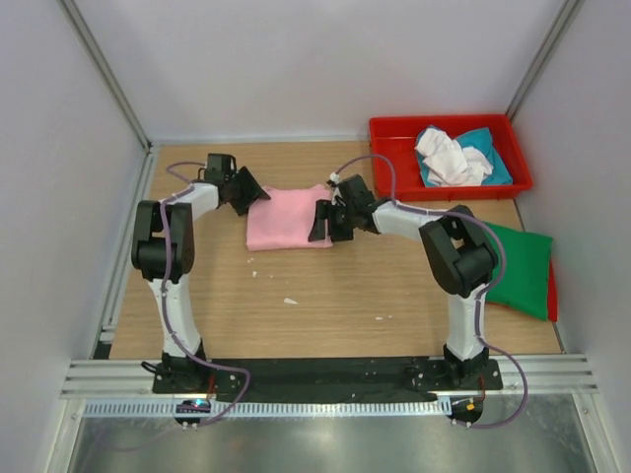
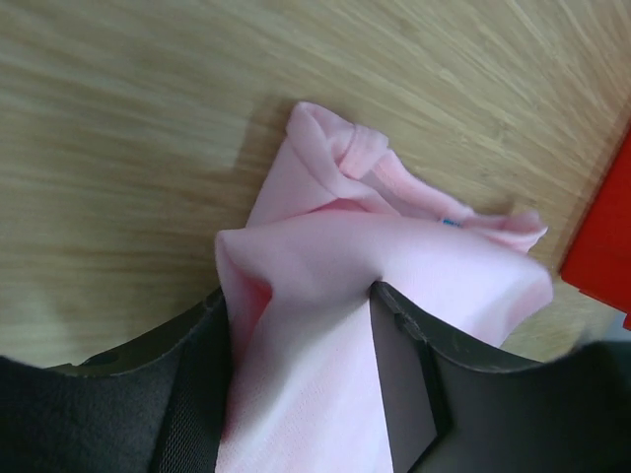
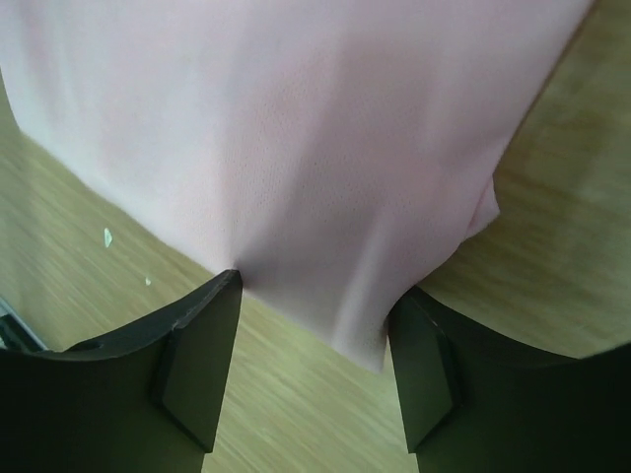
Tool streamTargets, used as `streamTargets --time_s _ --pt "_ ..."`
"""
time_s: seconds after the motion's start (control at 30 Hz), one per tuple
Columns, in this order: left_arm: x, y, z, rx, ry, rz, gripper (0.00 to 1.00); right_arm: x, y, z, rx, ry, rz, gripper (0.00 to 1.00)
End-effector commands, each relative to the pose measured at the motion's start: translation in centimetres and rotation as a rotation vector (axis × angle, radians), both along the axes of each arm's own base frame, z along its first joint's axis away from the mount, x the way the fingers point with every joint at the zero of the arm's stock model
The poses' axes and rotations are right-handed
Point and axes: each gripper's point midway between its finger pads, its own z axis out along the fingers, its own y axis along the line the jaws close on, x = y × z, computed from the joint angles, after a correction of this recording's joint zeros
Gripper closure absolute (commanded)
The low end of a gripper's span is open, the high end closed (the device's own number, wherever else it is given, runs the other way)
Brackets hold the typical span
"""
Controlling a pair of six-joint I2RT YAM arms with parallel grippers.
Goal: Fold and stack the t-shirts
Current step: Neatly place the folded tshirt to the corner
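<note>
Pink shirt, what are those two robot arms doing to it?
The two arms are folding the pink t-shirt on the wooden table. The left gripper has bunched cloth between its fingers at the shirt's left edge, but I can't tell if it is squeezing. The right gripper is open at the right edge, with cloth between its fingers. A white t-shirt and a teal t-shirt wait in the red tray. A green t-shirt lies at the far right.

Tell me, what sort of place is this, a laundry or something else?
Most likely a robotics test booth, not a laundry: plain white panels in metal framing wall in a wooden table, and two robot arms, left and right, are bolted to its near edge.
</note>
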Motion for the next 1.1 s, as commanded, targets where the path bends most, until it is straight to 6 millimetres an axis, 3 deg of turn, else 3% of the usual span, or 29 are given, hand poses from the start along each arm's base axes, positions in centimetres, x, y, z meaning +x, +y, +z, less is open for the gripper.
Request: streamTargets --time_s 0.0,0.03,0.2,0.27,0.33,0.43,0.47,0.53,0.57,0.63,0.67,0.7,0.8,0.83,0.87,0.93,1.07 --pt "1.0 -1.2 -0.2 -0.047 -0.023 -0.06 0.44 -1.9 0.6 1.7 0.048 -0.002 -0.052 0.35" --pt "1.0 -1.3 -0.9 -0.053 -0.009 -0.066 0.44 -2.1 0.6 2.5 0.063 -0.02 -0.058 0.37" --pt "1.2 -2.1 -0.8 -0.086 -0.012 -0.104 0.46 -4.9 -0.8 2.3 0.034 0.003 -0.114 0.38" --pt "1.3 -1.8 0.7 -0.062 -0.049 -0.121 0.45 -5.3 -2.0 3.1 0.02 0.013 -0.186 0.33" --pt "1.3 -0.9 1.9 -0.009 -0.046 -0.111 0.37 -5.5 -3.7 3.5 -0.032 0.026 -0.269 0.27" --pt "1.5 1.4 6.2 0.089 -0.078 -0.082 0.22 -4.8 -5.2 6.1 -0.053 -0.024 -0.36 0.01" --pt "1.5 1.9 8.1 0.102 -0.104 -0.072 0.09 -3.9 -6.0 7.1 -0.067 -0.068 -0.419 0.0" --pt "1.2 3.3 10.1 0.104 -0.121 -0.041 0.08 -2.7 -6.2 8.4 -0.057 -0.111 -0.458 0.0" --pt "0.9 3.7 12.1 0.09 -0.15 -0.019 0.07 -2.1 -6.2 8.3 -0.064 -0.12 -0.477 0.0" --pt "0.0 4.5 12.9 0.081 -0.149 0.004 0.06 -0.8 -5.4 9.0 -0.045 -0.129 -0.485 0.0" --pt "-0.4 4.8 13.6 0.085 -0.159 0.014 0.06 -0.4 -5.0 8.7 -0.044 -0.117 -0.486 0.0" --pt "-1.1 5.0 15.2 0.091 -0.191 0.021 0.05 -0.1 -4.5 7.0 -0.06 -0.075 -0.491 0.0" --pt "-3.2 5.5 15.9 0.111 -0.179 0.033 0.04 1.4 -3.0 6.2 -0.015 -0.063 -0.51 0.0" --pt "-4.0 5.7 17.4 0.122 -0.206 0.03 0.04 1.8 -2.6 5.3 -0.018 -0.053 -0.509 0.0" --pt "-5.1 5.9 17.2 0.132 -0.181 0.029 0.04 2.1 -2.6 4.9 -0.023 -0.052 -0.512 0.0" --pt "-6.4 6.6 19.4 0.152 -0.233 0.038 0.04 2.8 -2.4 4.4 -0.028 -0.057 -0.531 0.0" --pt "-8.6 8.9 21.2 0.176 -0.255 0.076 0.03 3.7 -2.4 3.6 -0.035 -0.075 -0.555 0.03"
